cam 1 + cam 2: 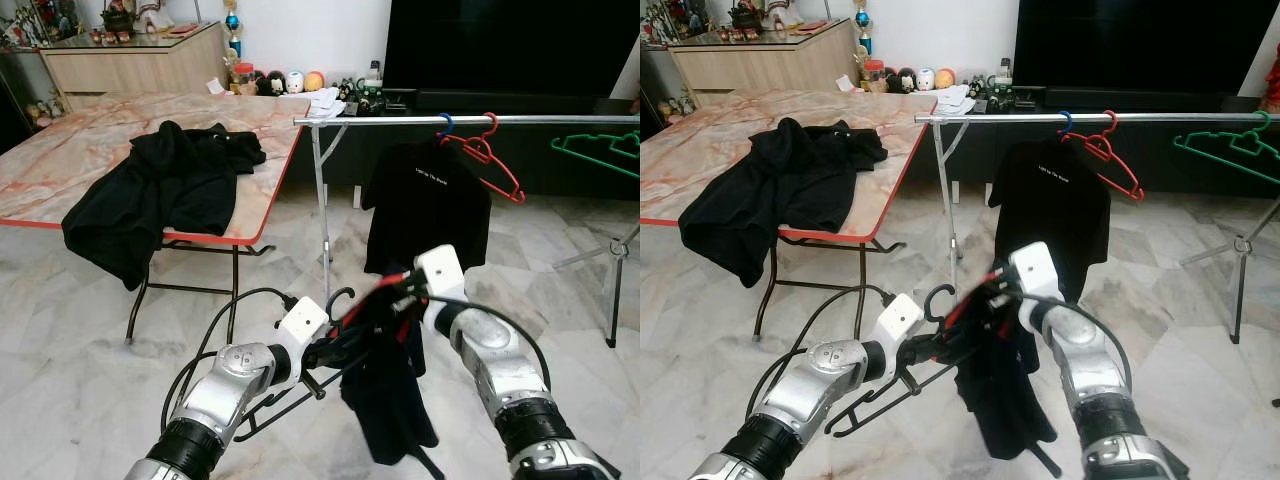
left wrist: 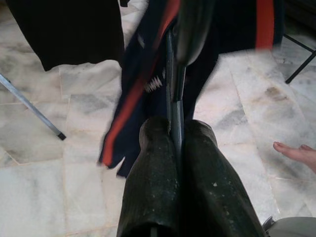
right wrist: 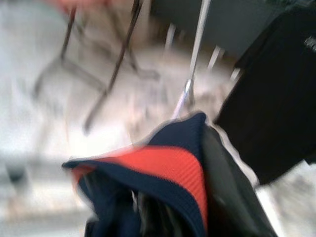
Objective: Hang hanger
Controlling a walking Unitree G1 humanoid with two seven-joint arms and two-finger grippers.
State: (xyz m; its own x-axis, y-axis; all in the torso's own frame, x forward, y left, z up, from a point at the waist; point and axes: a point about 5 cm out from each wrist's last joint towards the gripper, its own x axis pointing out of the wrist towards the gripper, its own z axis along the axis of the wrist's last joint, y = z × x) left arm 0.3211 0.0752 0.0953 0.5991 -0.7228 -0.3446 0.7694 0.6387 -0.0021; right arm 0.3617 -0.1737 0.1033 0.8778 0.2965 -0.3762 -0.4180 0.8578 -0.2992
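Black garment on marble table

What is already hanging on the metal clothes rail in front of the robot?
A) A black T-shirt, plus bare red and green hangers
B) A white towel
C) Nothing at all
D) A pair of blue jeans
A: a black T-shirt hangs from the rail, with an empty red hanger and a green hanger further along to the right.
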